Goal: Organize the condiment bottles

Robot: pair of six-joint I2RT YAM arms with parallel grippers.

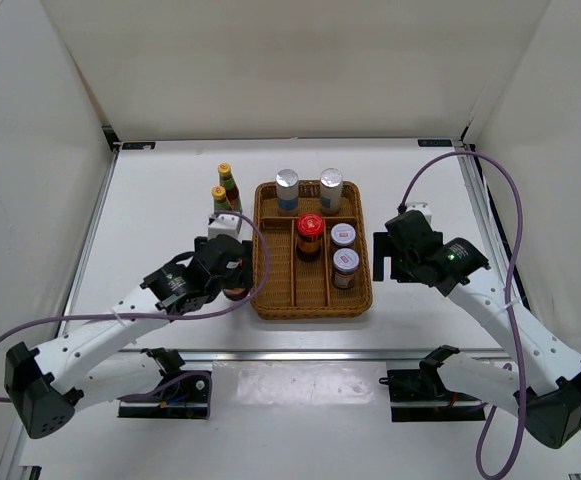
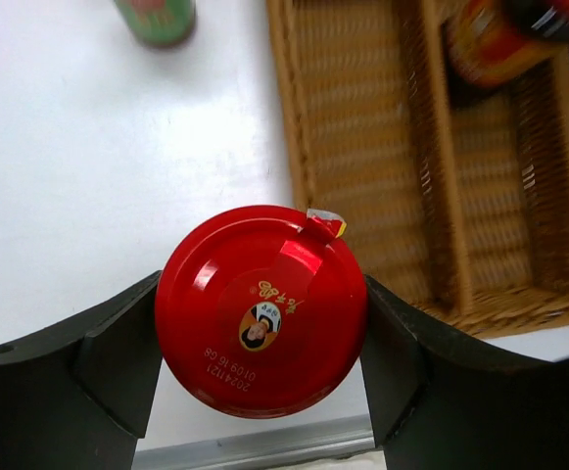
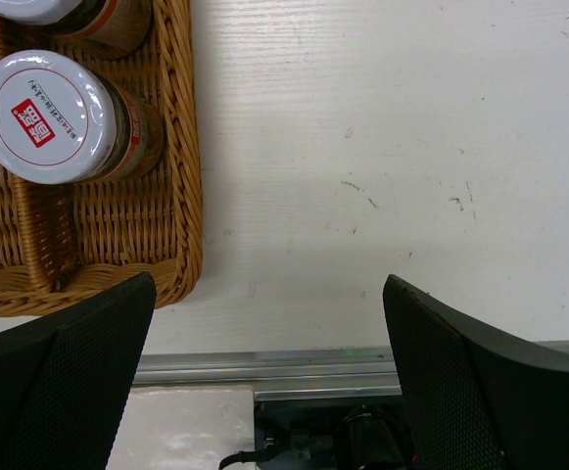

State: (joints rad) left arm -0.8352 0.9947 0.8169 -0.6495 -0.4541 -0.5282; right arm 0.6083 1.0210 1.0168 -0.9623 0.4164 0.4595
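The left tool (image 2: 261, 343) is clamping a red-lidded jar (image 2: 260, 308), its dark fingers (image 2: 118, 357) pressing on either side of the lid in the lower middle of the wrist view. Whether the jar is resting on the table (image 2: 88, 176) or hanging just above it cannot be told. In the overhead view this grip is sitting just beside the lower left corner of the wicker tray (image 1: 313, 312).

Inside the tray, the other red-lidded jar (image 1: 310, 230) is standing in the middle compartment, the white-lidded jars (image 1: 343, 235) are filling the right one, and the silver-capped bottles (image 1: 287, 182) are standing along the top. The yellow-capped bottles (image 1: 226, 178) are waiting on the table, upper left of the tray. The right tool (image 3: 269, 382) is hanging with its fingers wide apart over bare table just right of the tray, holding nothing.

The likely next step is carrying the held jar over the rim. The main risk is the jar's base catching the woven wall if it is travelling too low, tipping it or dragging the tray. A round, glossy lid is also offering little purchase, so it may be twisting or slipping. Lowering too close could be knocking the jar already standing there.
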